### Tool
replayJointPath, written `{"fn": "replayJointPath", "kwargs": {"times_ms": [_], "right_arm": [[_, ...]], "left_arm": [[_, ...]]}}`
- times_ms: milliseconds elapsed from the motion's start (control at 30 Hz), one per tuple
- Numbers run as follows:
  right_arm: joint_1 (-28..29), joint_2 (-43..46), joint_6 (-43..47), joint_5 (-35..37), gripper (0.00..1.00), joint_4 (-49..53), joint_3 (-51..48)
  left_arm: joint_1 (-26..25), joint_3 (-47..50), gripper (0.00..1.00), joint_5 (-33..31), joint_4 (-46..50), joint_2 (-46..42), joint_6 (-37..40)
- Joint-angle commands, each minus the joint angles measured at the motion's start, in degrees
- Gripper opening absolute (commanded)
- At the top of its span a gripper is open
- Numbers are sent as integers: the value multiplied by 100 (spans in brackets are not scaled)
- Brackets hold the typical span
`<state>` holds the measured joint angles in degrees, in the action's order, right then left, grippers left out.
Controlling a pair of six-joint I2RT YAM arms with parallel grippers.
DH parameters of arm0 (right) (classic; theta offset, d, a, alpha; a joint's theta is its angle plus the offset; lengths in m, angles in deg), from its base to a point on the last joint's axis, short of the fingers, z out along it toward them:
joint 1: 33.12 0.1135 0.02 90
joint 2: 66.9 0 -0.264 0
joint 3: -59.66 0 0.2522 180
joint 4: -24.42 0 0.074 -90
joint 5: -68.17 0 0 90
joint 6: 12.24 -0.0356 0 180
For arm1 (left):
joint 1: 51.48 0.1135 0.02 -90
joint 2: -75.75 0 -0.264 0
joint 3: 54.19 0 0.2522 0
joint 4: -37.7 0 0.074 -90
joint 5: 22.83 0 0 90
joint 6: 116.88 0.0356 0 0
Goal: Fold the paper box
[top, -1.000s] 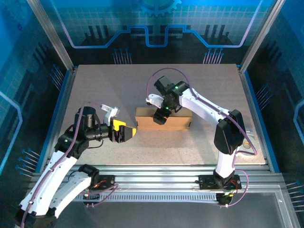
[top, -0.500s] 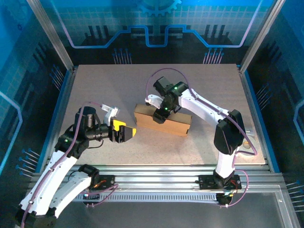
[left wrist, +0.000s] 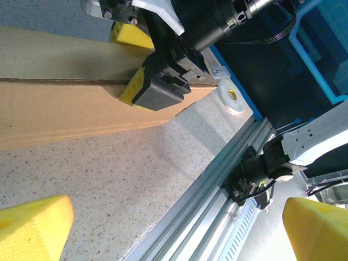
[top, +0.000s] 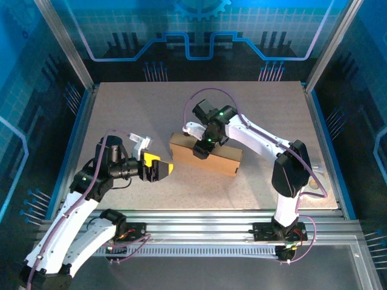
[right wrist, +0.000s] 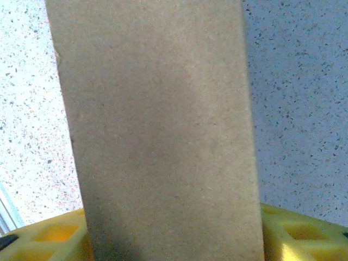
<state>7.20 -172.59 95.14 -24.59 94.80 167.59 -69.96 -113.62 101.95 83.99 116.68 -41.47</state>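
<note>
The paper box [top: 221,156], a closed flat brown carton, stands on its long edge mid-table, angled with its right end nearer the arms. My right gripper [top: 201,147] comes down over its top edge near the middle, shut on the paper box [right wrist: 157,136], one yellow finger [right wrist: 49,239] on each face. The left wrist view shows the same grip: a yellow and black finger [left wrist: 149,89] pressed on the near face of the paper box [left wrist: 54,103]. My left gripper [top: 160,169] hovers open just left of the box, nothing between its yellow fingertips [left wrist: 32,228].
An aluminium rail [top: 199,217] runs along the table's near edge, and blue frame walls [top: 72,139] close the sides. A small white ring [left wrist: 231,98] lies by the right wall. Speckled table [top: 139,109] lies bare behind and in front of the box.
The right gripper narrowed onto the box and shifted slightly left. The box turned from level to angled, its right end swinging nearer. The left arm stayed still.
</note>
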Motion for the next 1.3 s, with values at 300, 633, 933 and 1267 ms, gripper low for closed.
{"fn": "replayJointPath", "kwargs": {"times_ms": [300,633,933,1267], "right_arm": [[122,-177,-49,-14,70,245,-39],[115,-84,-368,-93,61,-24,-151],[-34,303,-1213,-409,53,-572,-495],[-345,1501,-3367,-1052,48,-2349,-1977]], "left_arm": [[29,-21,99,55,69,-10,140],[29,-13,99,55,68,-15,139],[29,-16,99,50,60,-9,130],[29,1,99,88,42,35,123]]}}
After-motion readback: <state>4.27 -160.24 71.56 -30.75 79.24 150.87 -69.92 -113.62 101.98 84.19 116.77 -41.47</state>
